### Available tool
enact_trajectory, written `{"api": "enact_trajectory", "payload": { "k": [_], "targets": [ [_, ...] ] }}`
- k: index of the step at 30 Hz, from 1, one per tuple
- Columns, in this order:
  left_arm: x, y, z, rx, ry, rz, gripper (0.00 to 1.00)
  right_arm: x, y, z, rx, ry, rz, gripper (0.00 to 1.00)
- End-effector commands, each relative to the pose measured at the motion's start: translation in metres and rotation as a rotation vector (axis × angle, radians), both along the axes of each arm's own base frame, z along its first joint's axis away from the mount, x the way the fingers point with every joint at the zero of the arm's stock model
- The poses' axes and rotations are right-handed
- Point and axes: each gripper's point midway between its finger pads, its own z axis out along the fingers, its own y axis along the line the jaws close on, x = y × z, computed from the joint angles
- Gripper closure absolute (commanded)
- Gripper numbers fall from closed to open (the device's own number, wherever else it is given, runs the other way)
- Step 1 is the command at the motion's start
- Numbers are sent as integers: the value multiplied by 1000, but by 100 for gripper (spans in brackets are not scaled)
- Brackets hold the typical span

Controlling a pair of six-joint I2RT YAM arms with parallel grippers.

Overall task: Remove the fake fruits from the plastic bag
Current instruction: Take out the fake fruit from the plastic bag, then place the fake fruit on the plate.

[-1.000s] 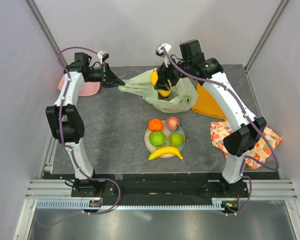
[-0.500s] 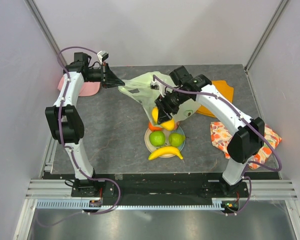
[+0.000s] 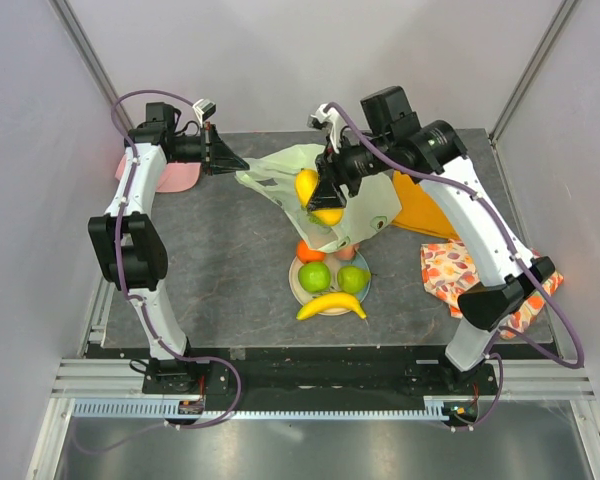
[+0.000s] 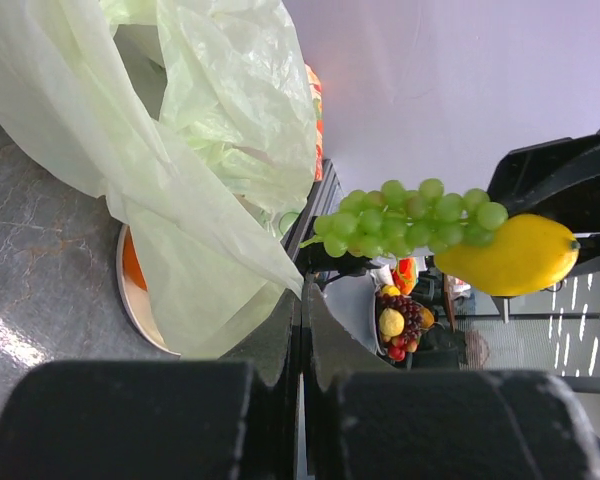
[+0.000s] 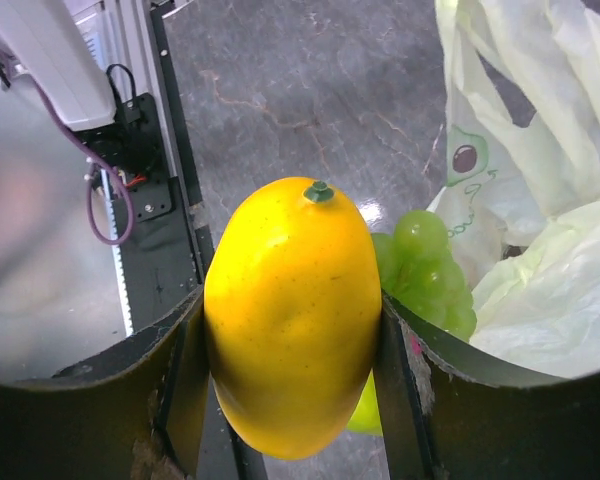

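My right gripper (image 3: 318,195) (image 5: 292,330) is shut on a yellow mango (image 5: 292,320) (image 3: 310,188) and holds it in the air above the plastic bag (image 3: 335,200). A bunch of green grapes (image 5: 430,265) (image 4: 410,215) hangs right against the mango (image 4: 510,255). My left gripper (image 3: 242,165) (image 4: 302,295) is shut on the bag's left edge (image 4: 210,230) and holds it up. On the plate (image 3: 298,290) lie a green apple (image 3: 315,276), a green pear (image 3: 353,279) and a banana (image 3: 331,306). An orange (image 3: 305,250) shows half under the bag. The peach is partly hidden.
An orange cloth (image 3: 425,210) lies behind the right arm. A patterned cloth (image 3: 450,265) lies at the right. A pink cap (image 3: 180,178) lies at the far left under the left arm. The walls stand close on both sides.
My right gripper dipped toward the plate with the mango, then rose again above the bag. The bag has slid forward over the plate's far edge and partly covers the peach. The left gripper kept its hold.
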Motion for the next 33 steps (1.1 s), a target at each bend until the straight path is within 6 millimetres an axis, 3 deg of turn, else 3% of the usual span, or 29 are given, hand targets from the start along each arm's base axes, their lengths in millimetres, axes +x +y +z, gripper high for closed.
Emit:
{"api": "enact_trajectory", "payload": {
  "k": [1,8,11,12,17,20,29,33],
  "targets": [
    [-2,-1,26,1,-86,-2,98,-30,-6,5,20,75,42,59],
    [0,0,25,9,-90,3,98,-61,-12,-32,-29,241,138,59],
    [8,1,23,19,-92,11,98,-66,-12,-53,-57,326,145,58],
    [9,1,23,20,-92,11,98,-67,-13,-69,-82,384,135,58],
    [9,1,12,18,-60,9,99,-61,-19,-123,-172,559,54,59],
    [8,2,11,21,-61,9,98,-52,-22,-143,-207,607,8,59],
    [9,1,10,21,-58,8,98,-14,-18,-175,-262,627,-85,57],
    [11,1,7,19,-52,6,98,-4,-23,-191,-311,636,-135,50]
  ]
}}
